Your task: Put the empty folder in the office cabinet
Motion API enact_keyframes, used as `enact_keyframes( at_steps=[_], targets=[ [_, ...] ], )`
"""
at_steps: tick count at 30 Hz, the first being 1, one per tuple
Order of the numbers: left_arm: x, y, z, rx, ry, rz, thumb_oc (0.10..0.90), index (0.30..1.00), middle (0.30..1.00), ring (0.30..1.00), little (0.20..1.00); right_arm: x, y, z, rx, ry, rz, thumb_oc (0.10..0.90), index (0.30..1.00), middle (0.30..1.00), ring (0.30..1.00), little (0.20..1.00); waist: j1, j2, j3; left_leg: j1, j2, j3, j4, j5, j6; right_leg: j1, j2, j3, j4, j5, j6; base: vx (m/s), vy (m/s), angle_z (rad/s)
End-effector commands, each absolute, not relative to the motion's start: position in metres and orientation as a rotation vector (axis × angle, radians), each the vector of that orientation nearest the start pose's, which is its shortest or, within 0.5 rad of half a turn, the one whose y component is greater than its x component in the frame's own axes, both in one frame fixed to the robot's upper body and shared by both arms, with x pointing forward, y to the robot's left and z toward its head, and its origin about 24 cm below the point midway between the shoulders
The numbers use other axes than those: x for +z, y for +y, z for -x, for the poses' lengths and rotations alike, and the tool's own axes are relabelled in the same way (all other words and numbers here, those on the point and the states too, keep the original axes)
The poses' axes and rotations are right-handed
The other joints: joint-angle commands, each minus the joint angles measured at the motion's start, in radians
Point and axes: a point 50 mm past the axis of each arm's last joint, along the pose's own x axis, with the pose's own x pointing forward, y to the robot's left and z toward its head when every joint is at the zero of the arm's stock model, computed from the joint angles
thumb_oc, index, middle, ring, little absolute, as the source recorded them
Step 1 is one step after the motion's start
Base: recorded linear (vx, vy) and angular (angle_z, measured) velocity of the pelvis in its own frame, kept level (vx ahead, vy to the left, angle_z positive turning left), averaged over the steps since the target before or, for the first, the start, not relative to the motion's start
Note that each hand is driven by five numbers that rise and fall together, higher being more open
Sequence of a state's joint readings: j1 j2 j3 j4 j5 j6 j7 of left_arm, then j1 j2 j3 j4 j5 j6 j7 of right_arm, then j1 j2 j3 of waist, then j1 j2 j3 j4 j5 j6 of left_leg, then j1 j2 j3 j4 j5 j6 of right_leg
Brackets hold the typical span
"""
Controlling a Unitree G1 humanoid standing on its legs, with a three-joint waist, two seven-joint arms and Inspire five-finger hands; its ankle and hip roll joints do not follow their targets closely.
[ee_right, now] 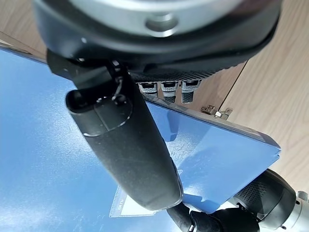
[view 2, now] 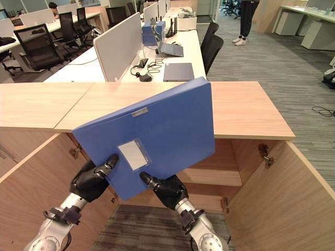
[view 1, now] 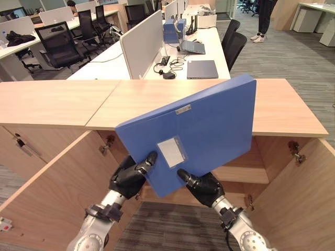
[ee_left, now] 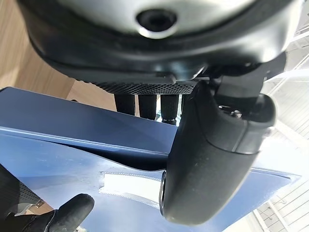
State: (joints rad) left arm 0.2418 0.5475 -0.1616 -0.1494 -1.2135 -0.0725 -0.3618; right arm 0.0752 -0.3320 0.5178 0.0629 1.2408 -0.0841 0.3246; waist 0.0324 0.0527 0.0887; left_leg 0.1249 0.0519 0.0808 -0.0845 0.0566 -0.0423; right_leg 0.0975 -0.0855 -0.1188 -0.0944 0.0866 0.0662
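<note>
A large blue folder (view 1: 199, 128) with a clear label pocket is held up, tilted, in front of the open wooden office cabinet (view 1: 272, 162). My left hand (view 1: 130, 175) grips its lower edge, thumb on the front face and fingers behind. My right hand (view 1: 205, 187) is still open around the lower edge. In the left wrist view the thumb (ee_left: 212, 159) presses on the blue folder (ee_left: 72, 140); in the right wrist view the thumb (ee_right: 128, 145) lies across the folder (ee_right: 43, 145).
The cabinet's two doors (view 1: 57, 183) (view 1: 303, 198) swing open toward me on either side. Its wooden top (view 1: 68, 102) spans the view. Behind it stand office desks (view 1: 193, 57) with laptops and chairs (view 1: 63, 44). A person's legs (view 1: 264, 21) stand far back.
</note>
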Motion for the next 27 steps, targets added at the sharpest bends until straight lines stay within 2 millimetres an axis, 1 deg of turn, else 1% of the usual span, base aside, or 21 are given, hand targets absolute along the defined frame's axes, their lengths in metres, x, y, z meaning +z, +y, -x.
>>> enact_keyframes(
  at_steps=[1, 4, 11, 13, 17, 19, 27],
  targets=[
    [0.091, 0.189, -0.219, -0.622, -0.139, 0.649, 0.400, 0.300, 0.300, 0.300, 0.300, 0.097, -0.061, -0.226, 0.864, -0.145, -1.085, 0.800, 0.900, 0.900, 0.900, 0.900, -0.001, -0.041, -0.043, -0.006, 0.046, -0.039, -0.003, -0.033, -0.063, 0.060, -0.074, -0.017, 0.022, -0.046, 0.081, 0.00, 0.000, 0.00],
    [0.088, 0.186, -0.219, -0.620, -0.135, 0.657, 0.400, 0.300, 0.300, 0.300, 0.300, 0.107, -0.058, -0.228, 0.879, -0.184, -1.099, 0.800, 0.900, 0.900, 0.900, 0.900, -0.002, -0.040, -0.044, -0.008, 0.046, -0.038, -0.003, -0.032, -0.062, 0.058, -0.075, -0.016, 0.023, -0.044, 0.081, 0.00, 0.000, 0.00],
    [0.080, 0.180, -0.216, -0.609, -0.102, 0.693, 0.400, 0.300, 0.300, 0.300, 0.300, 0.118, -0.060, -0.236, 0.843, -0.246, -1.133, 0.800, 0.900, 0.900, 0.900, 0.900, -0.002, -0.039, -0.046, -0.008, 0.045, -0.037, -0.003, -0.035, -0.060, 0.057, -0.075, -0.015, 0.021, -0.044, 0.081, 0.00, 0.000, 0.00],
    [0.074, 0.176, -0.215, -0.592, -0.088, 0.728, 0.400, 0.300, 0.300, 0.300, 0.300, 0.123, -0.062, -0.240, 0.812, -0.278, -1.171, 0.800, 0.900, 0.900, 0.900, 0.900, -0.001, -0.039, -0.046, -0.009, 0.044, -0.036, -0.003, -0.036, -0.059, 0.057, -0.075, -0.014, 0.021, -0.044, 0.080, 0.00, 0.000, 0.00],
    [0.067, 0.173, -0.215, -0.551, -0.082, 0.773, 0.400, 0.300, 0.300, 0.300, 0.300, 0.130, -0.066, -0.244, 0.776, -0.320, -1.191, 0.800, 0.900, 0.900, 0.900, 0.900, 0.000, -0.040, -0.046, -0.010, 0.043, -0.037, -0.003, -0.037, -0.057, 0.056, -0.074, -0.014, 0.021, -0.044, 0.079, 0.00, 0.000, -0.03],
    [0.059, 0.170, -0.214, -0.508, -0.065, 0.811, 0.400, 0.300, 0.300, 0.300, 0.300, 0.137, -0.069, -0.249, 0.748, -0.366, -1.216, 0.800, 0.900, 0.900, 0.900, 0.900, 0.003, -0.039, -0.048, -0.011, 0.042, -0.038, -0.003, -0.038, -0.056, 0.057, -0.074, -0.012, 0.021, -0.044, 0.078, 0.00, 0.000, 0.00],
    [0.054, 0.171, -0.211, -0.503, -0.045, 0.777, 0.400, 0.300, 0.300, 0.300, 0.300, 0.143, -0.076, -0.252, 0.713, -0.409, -1.232, 0.800, 0.900, 0.900, 0.900, 0.900, 0.009, -0.041, -0.049, -0.013, 0.042, -0.038, -0.003, -0.039, -0.054, 0.056, -0.074, -0.016, 0.020, -0.043, 0.078, 0.00, 0.000, 0.00]
  ],
)
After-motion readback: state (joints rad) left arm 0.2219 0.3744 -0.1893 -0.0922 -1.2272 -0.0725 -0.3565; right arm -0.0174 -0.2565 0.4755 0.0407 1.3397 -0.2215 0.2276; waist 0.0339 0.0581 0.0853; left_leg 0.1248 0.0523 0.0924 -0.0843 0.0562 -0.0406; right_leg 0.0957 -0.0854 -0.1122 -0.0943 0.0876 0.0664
